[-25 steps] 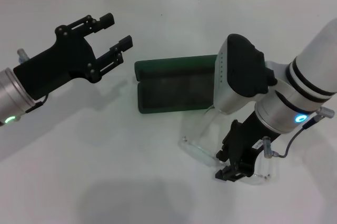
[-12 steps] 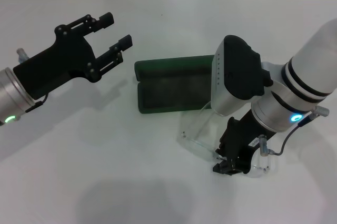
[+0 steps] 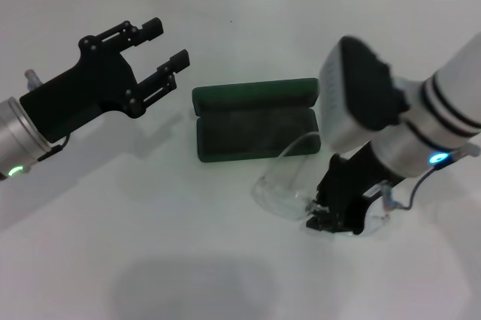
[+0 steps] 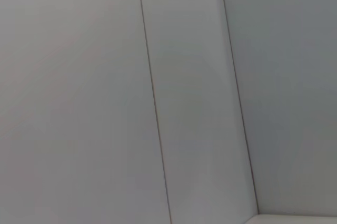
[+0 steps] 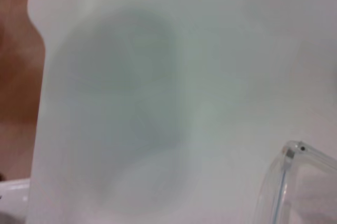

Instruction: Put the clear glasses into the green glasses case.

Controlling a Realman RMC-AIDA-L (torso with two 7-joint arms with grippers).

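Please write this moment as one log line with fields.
right end effector: shut on clear glasses, near the table | green glasses case: open, empty | left end effector: open, idle aloft

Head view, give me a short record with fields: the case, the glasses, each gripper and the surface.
case: dark green rectangular hard clamshell case, open, lid back, nothing inside
glasses: fully transparent plastic wraparound glasses, outside the case, near its front right corner
right gripper: shut on the glasses at the lens
left gripper: open, raised to the case's left, holding nothing
surface: white table
task state: glasses not yet in the case
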